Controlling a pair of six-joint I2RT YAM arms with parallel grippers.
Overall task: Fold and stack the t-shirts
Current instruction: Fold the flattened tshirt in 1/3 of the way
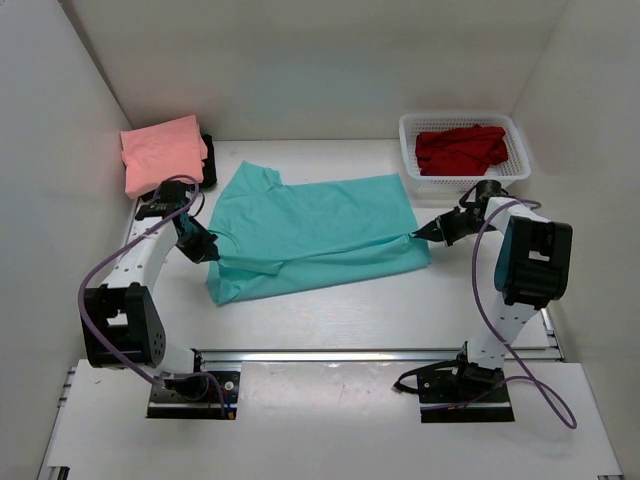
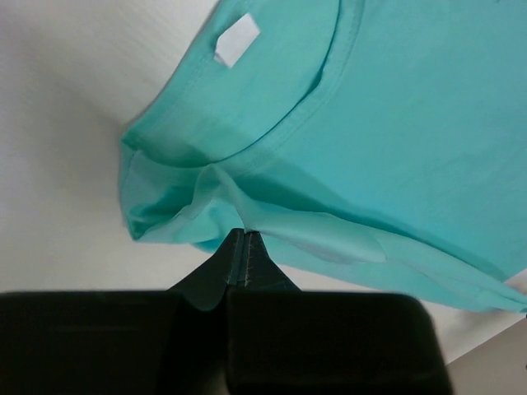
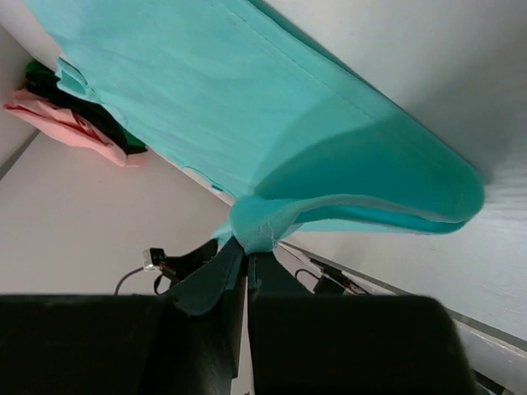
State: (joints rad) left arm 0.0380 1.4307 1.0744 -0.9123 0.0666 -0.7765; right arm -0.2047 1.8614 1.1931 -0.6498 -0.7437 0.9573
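We see the soft teal t-shirt [image 1: 315, 230] mid-table, partly folded, our left gripper [image 1: 213, 248] clamped on its left edge, right gripper [image 1: 420, 235] clamped on its right edge, bare table [image 1: 350, 315] in front, salmon pink shirt [image 1: 160, 155] folded back-left, red shirt [image 1: 460, 150] crumpled in mesh basket [image 1: 468, 182].

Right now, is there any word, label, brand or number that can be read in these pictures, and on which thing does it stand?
No text can be read in any view.
White neck tag inside the teal t-shirt: looks blank.
Small white sticker on the right arm: too small to read.
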